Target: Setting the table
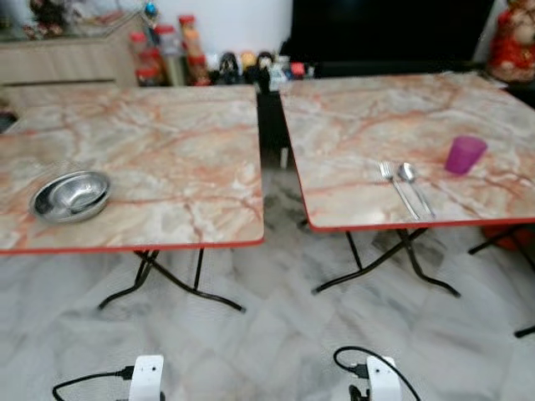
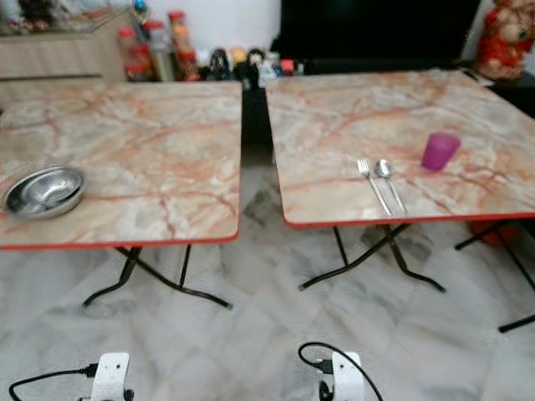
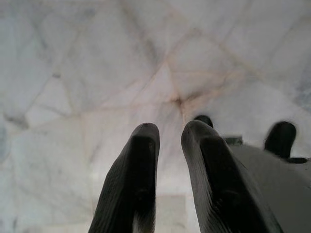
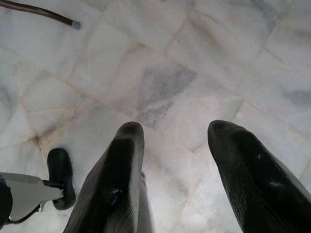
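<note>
Two folding tables with marble-patterned tops stood side by side before the robot, with a narrow gap between them. On the left surface point(image 1: 167, 142), near its front left corner, sat a steel bowl point(image 1: 71, 195), and a second bowl seemed to be nested inside it. On the right surface point(image 1: 368, 117), close to the front edge, a fork point(image 1: 398, 190) and a spoon point(image 1: 414, 186) lay just beside each other, with their handles toward the robot. A purple cup point(image 1: 465, 154) stood upright to the right of them, near but apart.

Behind the tables, some jars and bottles point(image 1: 167, 54) were lined against the wall next to a dark cabinet point(image 1: 389, 33), and a red figure point(image 1: 512, 42) was at the far right. The head views were a little blurred.

Both arms hung low over the marble floor point(image 1: 276, 326). The left gripper point(image 3: 169, 141) pointed down at the tiles, and its two black fingers were close together with only a narrow gap, holding nothing. The right gripper point(image 4: 175, 138) also pointed at the floor, with its fingers wide apart and empty. In the right wrist view, the foot of a table leg point(image 4: 74, 23) touched the floor beyond the fingers.
</note>
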Motion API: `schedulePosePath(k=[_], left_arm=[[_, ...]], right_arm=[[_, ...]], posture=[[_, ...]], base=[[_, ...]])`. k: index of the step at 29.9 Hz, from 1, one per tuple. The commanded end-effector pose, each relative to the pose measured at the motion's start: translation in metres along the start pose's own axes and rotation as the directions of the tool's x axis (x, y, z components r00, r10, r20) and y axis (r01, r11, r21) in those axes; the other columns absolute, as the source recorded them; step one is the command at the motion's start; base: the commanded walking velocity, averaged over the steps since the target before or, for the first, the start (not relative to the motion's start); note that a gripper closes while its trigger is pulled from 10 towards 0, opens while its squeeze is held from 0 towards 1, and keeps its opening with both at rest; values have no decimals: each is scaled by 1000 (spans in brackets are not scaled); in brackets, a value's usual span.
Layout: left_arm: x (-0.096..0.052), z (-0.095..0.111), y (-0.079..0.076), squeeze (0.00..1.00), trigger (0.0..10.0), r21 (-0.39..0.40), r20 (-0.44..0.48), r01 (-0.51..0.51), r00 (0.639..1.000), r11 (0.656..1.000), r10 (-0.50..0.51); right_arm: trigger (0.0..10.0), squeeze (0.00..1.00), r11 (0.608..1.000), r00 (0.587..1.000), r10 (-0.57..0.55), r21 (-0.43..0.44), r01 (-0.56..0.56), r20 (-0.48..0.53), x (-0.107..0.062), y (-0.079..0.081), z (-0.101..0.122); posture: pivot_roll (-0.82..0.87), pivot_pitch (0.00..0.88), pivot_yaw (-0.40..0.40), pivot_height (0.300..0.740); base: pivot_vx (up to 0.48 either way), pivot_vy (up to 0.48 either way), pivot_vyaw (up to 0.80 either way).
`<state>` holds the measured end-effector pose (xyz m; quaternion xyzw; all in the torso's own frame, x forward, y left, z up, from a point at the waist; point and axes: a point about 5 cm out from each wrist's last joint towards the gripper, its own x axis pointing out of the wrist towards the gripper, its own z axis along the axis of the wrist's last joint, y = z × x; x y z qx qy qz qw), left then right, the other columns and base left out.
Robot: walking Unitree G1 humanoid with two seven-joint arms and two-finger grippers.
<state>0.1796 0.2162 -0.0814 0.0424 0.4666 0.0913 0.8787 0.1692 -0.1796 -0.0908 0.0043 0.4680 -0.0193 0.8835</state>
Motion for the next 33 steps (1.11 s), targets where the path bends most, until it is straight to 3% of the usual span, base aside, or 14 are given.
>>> schedulePosePath(k=[1, 8, 16, 21, 23, 24, 33], left_arm=[[1, 5, 2, 0, 10000, -39, 17, -13, 1000, 999, 13], [1, 6, 2, 0, 10000, -34, 22, -16, 1000, 999, 17], [0, 2, 2, 0, 10000, -30, 15, -14, 1000, 999, 15], [0, 2, 1, 0, 10000, -29, 15, -14, 1000, 999, 15], [0, 2, 1, 0, 10000, -29, 15, -14, 1000, 999, 14], [0, 3, 1, 0, 10000, -28, 15, -14, 1000, 1000, 14], [0, 4, 0, 0, 10000, -22, 18, -5, 1000, 1000, 6]], right_arm=[[10000, 0, 1000, 1000, 0, 12, 0, 4, 0, 0, 0], [10000, 0, 999, 1000, 7, -31, -6, 13, 0, 1, 2], [10000, 0, 1000, 1000, -1, -1, 1, 6, 0, 1, -1], [10000, 0, 999, 1000, 7, -44, -7, 13, 0, 1, 2], [10000, 0, 999, 1000, 8, -42, -8, 10, 0, 2, 2], [10000, 0, 1000, 1000, 2, 1, -2, 12, 1, 2, 3], [10000, 0, 1000, 1000, -2, -5, 2, 11, 0, 0, 3]], posture=[[-64, 25, -22, 740], [-64, 25, -22, 740], [-60, 31, -25, 740], [-59, 29, -27, 740], [-59, 29, -27, 740], [-58, 28, -27, 740], [-62, 27, -27, 740]], base=[[0, 0, 0], [321, 0, 0], [362, 0, 0], [364, 0, 94], [366, 0, 503], [364, 0, 0], [321, 0, 0]])
